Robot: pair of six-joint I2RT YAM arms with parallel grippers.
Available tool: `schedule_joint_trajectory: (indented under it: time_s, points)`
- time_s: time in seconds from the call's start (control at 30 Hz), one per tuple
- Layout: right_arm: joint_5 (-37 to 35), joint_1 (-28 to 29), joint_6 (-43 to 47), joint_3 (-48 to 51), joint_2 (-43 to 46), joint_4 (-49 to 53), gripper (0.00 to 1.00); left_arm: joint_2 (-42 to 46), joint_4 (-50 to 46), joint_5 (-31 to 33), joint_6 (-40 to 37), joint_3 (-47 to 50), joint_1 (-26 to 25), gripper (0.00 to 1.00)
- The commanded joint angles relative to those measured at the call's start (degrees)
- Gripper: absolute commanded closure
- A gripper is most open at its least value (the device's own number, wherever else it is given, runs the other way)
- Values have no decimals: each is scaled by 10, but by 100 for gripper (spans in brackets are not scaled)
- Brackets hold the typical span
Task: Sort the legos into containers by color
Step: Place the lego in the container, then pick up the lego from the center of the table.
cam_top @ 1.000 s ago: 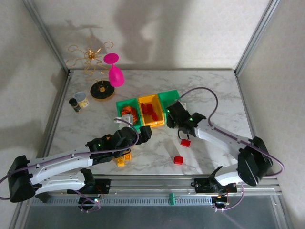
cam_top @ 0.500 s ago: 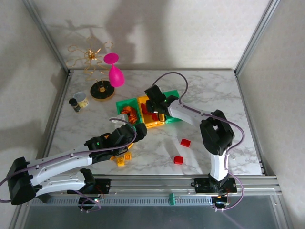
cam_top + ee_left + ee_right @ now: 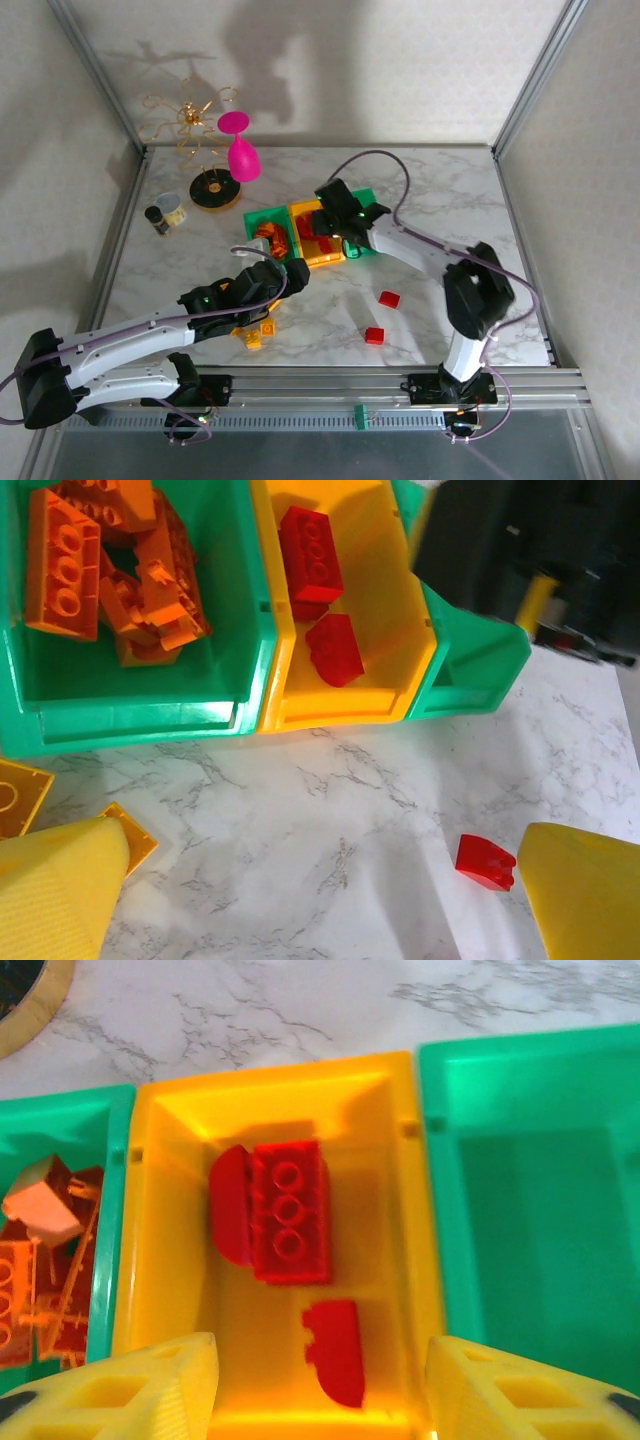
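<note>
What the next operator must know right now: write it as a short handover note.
Left gripper: open, empty, high over the table in front of the bins.
Right gripper: open, empty, above the yellow bin.
Done: orange bricks in the left green bin; red bricks in the yellow bin.
Left: two red bricks loose on the table; yellow bricks by the left gripper; right green bin looks empty.

marbled white tabletop (image 3: 440,195), shadowed pale walls (image 3: 400,60), metal corner posts (image 3: 535,75)
</note>
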State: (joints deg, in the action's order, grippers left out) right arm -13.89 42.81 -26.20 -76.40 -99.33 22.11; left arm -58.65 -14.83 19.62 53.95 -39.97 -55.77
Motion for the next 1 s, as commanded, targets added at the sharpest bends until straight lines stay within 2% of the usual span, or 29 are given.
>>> schedule_joint_trajectory:
  time_s: [0.0,0.27,0.53,0.67,0.73,0.83,0.97]
  points:
    - [-22,-19,-32,72,73,30,41,-3,27,-24,-24,-6,-4,0]
    - [-54,-41,-102,229,188,95,30,-38,79,-52,-49,-6,-33,1]
    - [-19,-46,-184,351,252,82,17,-86,104,-51,-64,-27,-72,0]
    - [-17,-45,-204,385,250,76,16,-93,109,-51,-62,-29,-78,0]
    - [-14,-46,-201,399,256,60,19,-92,117,-49,-59,-24,-80,0]
    - [36,-44,-192,413,261,14,22,-97,120,-52,-59,-24,-80,0]
    - [9,-41,-205,412,240,36,27,-97,116,-49,-57,-27,-82,0]
